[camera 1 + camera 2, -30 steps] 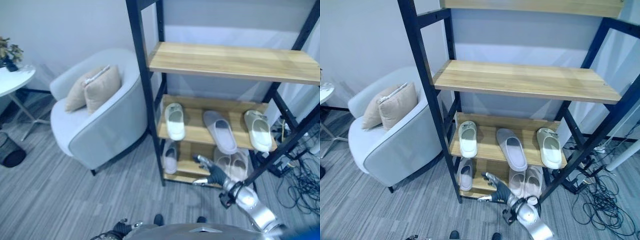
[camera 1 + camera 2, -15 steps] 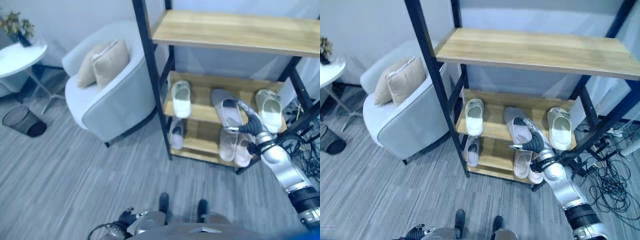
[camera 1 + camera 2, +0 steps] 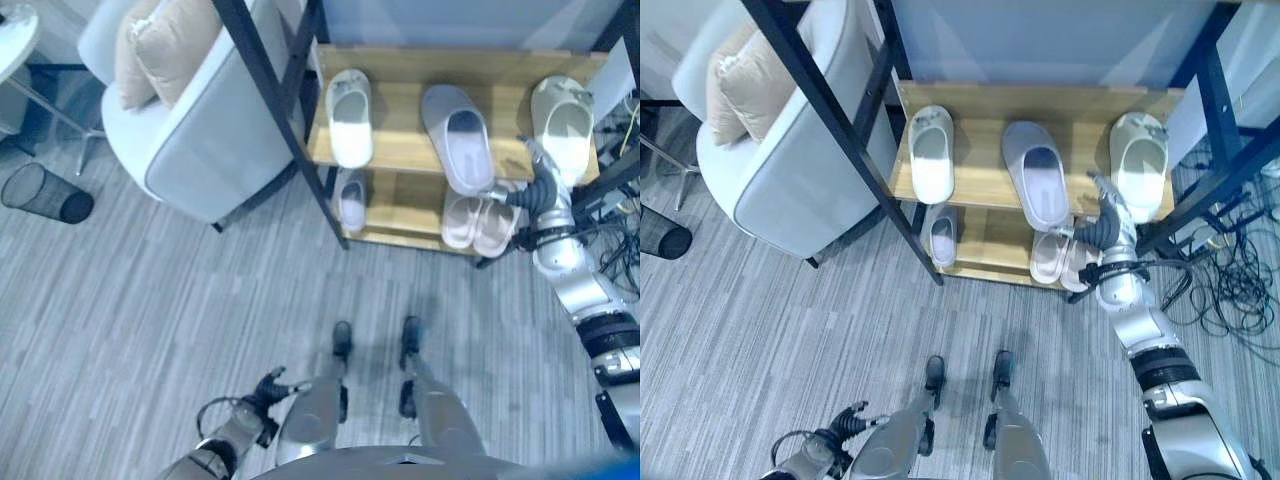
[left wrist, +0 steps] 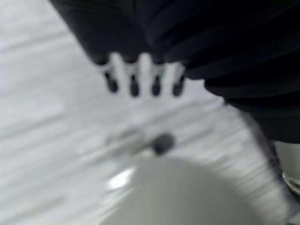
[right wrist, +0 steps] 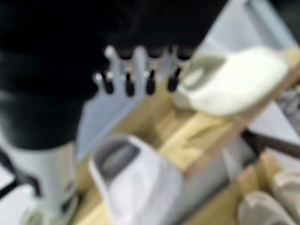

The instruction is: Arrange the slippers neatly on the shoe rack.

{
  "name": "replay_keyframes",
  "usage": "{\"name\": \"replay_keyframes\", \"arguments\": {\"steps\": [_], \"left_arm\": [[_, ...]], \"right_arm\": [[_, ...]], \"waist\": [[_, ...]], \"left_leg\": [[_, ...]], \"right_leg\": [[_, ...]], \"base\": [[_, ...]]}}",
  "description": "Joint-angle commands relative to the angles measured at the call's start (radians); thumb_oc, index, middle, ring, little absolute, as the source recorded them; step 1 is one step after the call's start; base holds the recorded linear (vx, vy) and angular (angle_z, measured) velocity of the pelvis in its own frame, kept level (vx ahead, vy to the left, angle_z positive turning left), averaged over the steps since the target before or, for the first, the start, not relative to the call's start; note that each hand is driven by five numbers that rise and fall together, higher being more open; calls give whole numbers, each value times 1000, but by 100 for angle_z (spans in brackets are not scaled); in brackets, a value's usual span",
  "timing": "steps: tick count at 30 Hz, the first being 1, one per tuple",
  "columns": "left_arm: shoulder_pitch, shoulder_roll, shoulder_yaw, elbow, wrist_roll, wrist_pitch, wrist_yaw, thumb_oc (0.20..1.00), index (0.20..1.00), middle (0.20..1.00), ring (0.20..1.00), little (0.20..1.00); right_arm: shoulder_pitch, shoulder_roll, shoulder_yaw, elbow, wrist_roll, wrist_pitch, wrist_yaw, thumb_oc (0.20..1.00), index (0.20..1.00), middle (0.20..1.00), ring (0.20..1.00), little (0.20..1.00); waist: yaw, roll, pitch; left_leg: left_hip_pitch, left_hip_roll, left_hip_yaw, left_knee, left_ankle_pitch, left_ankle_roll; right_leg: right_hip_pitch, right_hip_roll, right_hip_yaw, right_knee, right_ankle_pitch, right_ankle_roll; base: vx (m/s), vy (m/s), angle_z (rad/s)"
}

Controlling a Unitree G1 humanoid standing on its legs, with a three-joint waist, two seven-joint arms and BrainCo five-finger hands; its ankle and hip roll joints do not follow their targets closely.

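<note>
wooden-shelved black-frame shoe rack (image 3: 985,195), rounded grey slipper (image 3: 1037,186) beside chunky cream slipper (image 3: 1139,161), right hand (image 3: 1106,222) fingers (image 5: 129,80) released, left hand (image 3: 262,386) relaxed too

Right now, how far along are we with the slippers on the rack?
Mostly done: every slipper in sight is on the shoe rack. The pale pair sits together on the bottom shelf. In hand: nothing; the right hand hovers open between the grey slipper and the right white slipper. Left: that grey slipper lies angled, its mate a shelf below, and the left white slipper far from its mate. The left hand hangs low.
</note>
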Motion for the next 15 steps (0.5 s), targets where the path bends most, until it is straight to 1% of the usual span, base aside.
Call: {"name": "replay_keyframes", "arguments": {"steps": [1, 4, 8, 11, 15], "left_arm": [[-49, -42, -6, 14, -58, -24, 31, 1000, 1000, 1000, 1000, 1000], [-63, -34, -24, -38, -81, -34, 38, 1000, 1000, 1000, 1000, 1000], [-73, -24, -25, -52, -87, -37, 43, 1000, 1000, 1000, 1000, 1000], [-73, -9, -53, -59, -63, -43, 46, 1000, 1000, 1000, 1000, 1000], [-69, -4, -59, -37, -55, -41, 48, 1000, 1000, 1000, 1000, 1000]], "right_arm": [[-101, -61, 6, -42, 19, -24, -68, 1000, 1000, 1000, 1000, 1000], [-152, -63, -11, -1, 40, -24, -110, 1000, 1000, 1000, 1000, 1000], [-200, -71, -4, 38, 66, -25, -119, 1000, 1000, 1000, 1000, 1000], [-274, -94, 25, 117, 92, -26, -126, 1000, 1000, 1000, 1000, 1000], [-340, -106, 65, 186, 114, -22, -120, 1000, 1000, 1000, 1000, 1000]], "waist": [[3, 26, -12], [11, 27, -1], [15, 27, 6], [29, 25, 15], [36, 25, 25]], "left_leg": [[77, -28, 2, 35, -4, 32], [56, -32, -2, 46, -7, 31], [43, -32, -6, 55, -11, 31], [25, -33, -10, 63, -12, 29], [5, -29, -9, 69, -10, 25]], "right_leg": [[186, -34, -17, -197, 42, 66], [174, -35, -16, -194, 40, 65], [164, -33, -15, -190, 39, 64], [150, -31, -15, -186, 37, 63], [131, -29, -13, -185, 41, 62]], "base": [[33, -9, 33], [40, -18, -14], [9, -9, 3], [8, -19, 4], [-5, -2, -2]]}}
